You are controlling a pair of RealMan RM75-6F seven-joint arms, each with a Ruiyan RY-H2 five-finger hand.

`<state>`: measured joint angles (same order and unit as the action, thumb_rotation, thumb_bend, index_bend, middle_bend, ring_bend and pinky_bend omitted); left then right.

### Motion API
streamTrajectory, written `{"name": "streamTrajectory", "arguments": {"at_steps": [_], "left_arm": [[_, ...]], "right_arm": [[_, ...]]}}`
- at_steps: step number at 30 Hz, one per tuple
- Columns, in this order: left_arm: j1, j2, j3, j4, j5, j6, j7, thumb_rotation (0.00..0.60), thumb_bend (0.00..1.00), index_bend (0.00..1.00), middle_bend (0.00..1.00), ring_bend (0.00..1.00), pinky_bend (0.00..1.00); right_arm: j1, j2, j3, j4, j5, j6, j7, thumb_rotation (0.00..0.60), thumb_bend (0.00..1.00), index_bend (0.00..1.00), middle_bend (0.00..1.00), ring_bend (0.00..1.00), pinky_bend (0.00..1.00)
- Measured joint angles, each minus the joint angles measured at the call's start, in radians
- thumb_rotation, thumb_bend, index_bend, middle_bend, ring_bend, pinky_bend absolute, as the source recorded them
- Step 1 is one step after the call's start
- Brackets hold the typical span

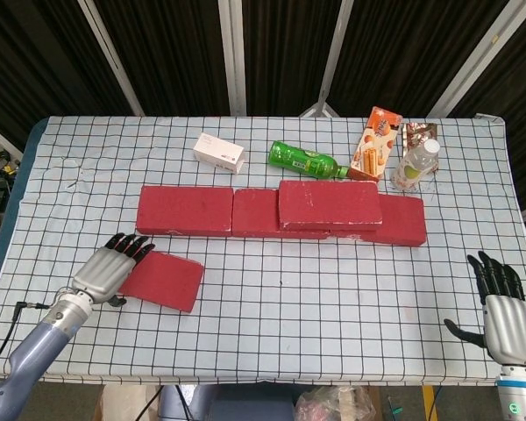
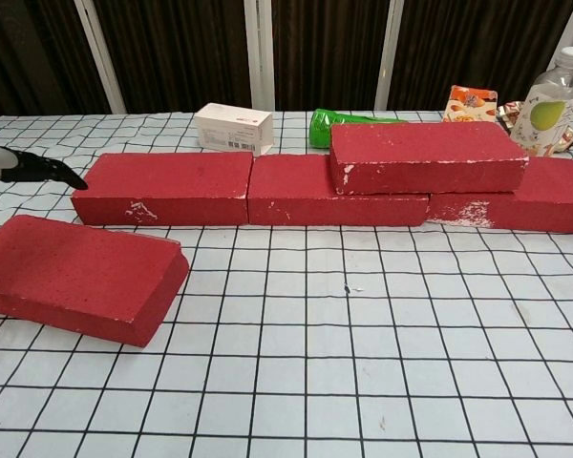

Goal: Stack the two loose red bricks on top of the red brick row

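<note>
A rectangular table covered in a white cloth with a black grid pattern (image 1: 272,316) fills most of the frame. Behind it, across the top of the frame, hang dark pleated curtains (image 1: 171,53), crossed by slanted pale metal frame bars (image 1: 232,53). Even, soft light falls over the cloth.
</note>
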<state>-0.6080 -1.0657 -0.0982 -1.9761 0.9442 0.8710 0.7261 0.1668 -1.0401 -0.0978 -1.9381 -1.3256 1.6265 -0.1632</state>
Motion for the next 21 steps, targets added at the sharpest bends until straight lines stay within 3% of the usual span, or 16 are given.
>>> {"name": "streamTrajectory", "arguments": {"at_steps": [8, 21], "left_arm": [[-0.097, -0.087, 0.018, 0.093, -0.129, -0.028, 0.031, 0.600, 0.00, 0.00, 0.00, 0.00, 0.03], [-0.191, -0.118, 0.077, 0.124, -0.260, -0.029, 0.058, 0.600, 0.00, 0.00, 0.00, 0.00, 0.03]], "right_arm": [[-0.011, -0.004, 0.027, -0.005, 0.016, -0.041, -0.026, 0.600, 0.15, 0.06, 0.00, 0.00, 0.00], [-0.029, -0.017, 0.070, -0.013, 0.036, -0.078, -0.068, 0.600, 0.15, 0.06, 0.00, 0.00, 0.00]]}}
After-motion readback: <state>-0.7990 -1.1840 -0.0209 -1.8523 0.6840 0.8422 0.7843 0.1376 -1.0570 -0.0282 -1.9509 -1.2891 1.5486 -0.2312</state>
